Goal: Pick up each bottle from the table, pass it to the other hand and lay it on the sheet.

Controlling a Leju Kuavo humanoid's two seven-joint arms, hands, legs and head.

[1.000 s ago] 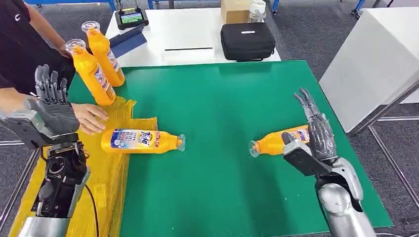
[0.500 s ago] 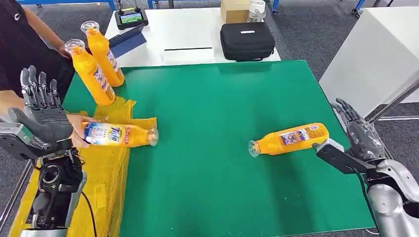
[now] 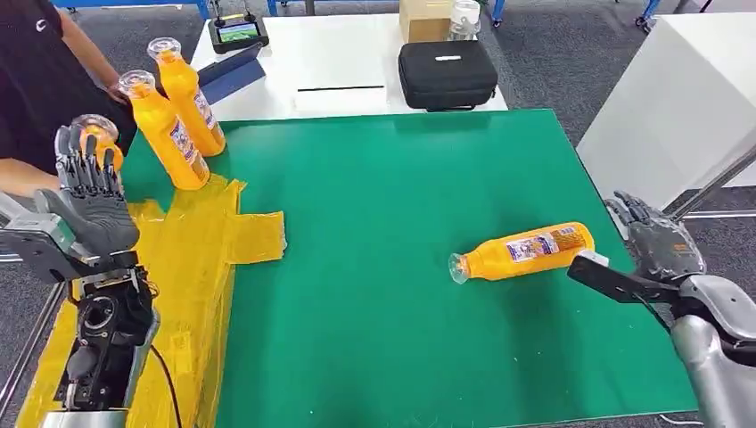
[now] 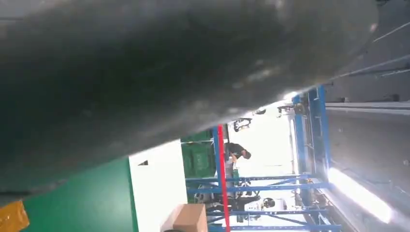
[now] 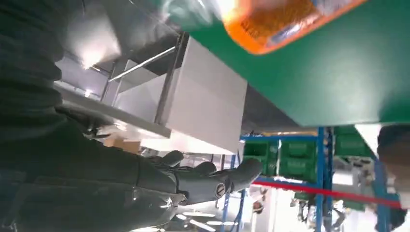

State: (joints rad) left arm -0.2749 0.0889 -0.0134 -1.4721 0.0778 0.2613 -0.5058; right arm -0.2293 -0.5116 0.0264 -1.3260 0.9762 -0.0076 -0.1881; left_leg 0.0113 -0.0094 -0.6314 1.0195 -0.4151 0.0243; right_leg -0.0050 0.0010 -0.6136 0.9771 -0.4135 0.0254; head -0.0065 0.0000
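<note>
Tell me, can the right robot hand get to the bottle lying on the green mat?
Probably yes. The right robot hand is open just beside the base of the lying bottle, and nothing sits between them on the green mat.

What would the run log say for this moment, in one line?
left hand: open, raised over yellow sheet | right hand: open, beside lying bottle | sheet: bare

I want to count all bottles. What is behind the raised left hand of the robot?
Behind the left hand an orange bottle stands up; its clear cap and a bit of its orange top show above the fingers. The hand covers its body, so what holds it cannot be seen.
</note>
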